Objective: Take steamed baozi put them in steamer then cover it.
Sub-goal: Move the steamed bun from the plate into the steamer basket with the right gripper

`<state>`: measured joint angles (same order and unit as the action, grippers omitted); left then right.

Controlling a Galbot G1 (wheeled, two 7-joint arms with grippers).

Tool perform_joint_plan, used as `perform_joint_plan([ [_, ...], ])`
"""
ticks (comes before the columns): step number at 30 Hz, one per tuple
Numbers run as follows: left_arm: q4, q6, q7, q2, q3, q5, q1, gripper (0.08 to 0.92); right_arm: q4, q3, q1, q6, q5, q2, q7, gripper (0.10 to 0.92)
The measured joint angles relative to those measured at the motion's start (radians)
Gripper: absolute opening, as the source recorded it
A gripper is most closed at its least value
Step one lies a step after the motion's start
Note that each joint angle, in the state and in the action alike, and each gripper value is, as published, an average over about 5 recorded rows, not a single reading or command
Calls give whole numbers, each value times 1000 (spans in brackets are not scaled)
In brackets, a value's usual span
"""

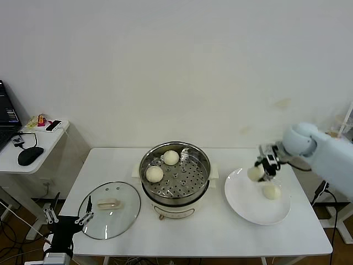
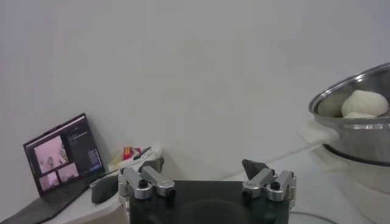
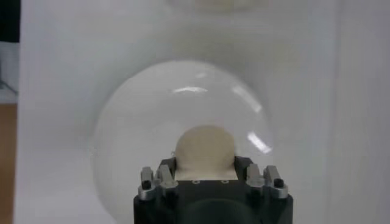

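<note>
The steamer [image 1: 187, 179] stands mid-table with two steamed baozi on its perforated tray, one at the back [image 1: 171, 157] and one at the left [image 1: 154, 174]. My right gripper [image 1: 259, 171] is moving fast well above the white plate [image 1: 248, 205], shut on a third baozi [image 1: 255, 173]. In the right wrist view that baozi [image 3: 205, 149] sits between the fingers over the plate [image 3: 134, 128]. A further baozi [image 1: 271, 191] lies on the plate. The cover [image 1: 109, 210] lies flat on the table left of the steamer. My left gripper [image 1: 70, 212] rests open and empty at the front-left corner, its jaws spread wide [image 2: 204, 167].
A side desk at the far left holds a laptop [image 2: 61, 152], a black mouse [image 1: 30, 155] and small items. The left wrist view catches the steamer's rim [image 2: 341, 91] with a baozi [image 2: 364, 103] inside. Bare table lies in front of the steamer.
</note>
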<state>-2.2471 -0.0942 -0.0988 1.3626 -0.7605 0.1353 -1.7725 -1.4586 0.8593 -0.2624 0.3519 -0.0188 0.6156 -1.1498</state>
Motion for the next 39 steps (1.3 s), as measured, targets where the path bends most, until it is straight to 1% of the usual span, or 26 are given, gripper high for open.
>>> perform_joint_plan([
  [9, -1, 0, 0, 6, -11, 0, -6, 823, -17, 101, -171, 7, 91, 142, 25, 601],
  [19, -4, 0, 1, 3, -32, -5, -16, 823, -29, 202, -216, -39, 153, 319, 67, 597],
  [28, -4, 1, 0, 12, -50, -16, -19, 823, 1, 293, -187, -153, 112, 449, 93, 594],
  [39, -1, 3, 0, 13, -63, -24, -15, 823, 21, 362, -165, -304, 42, 530, 70, 594],
])
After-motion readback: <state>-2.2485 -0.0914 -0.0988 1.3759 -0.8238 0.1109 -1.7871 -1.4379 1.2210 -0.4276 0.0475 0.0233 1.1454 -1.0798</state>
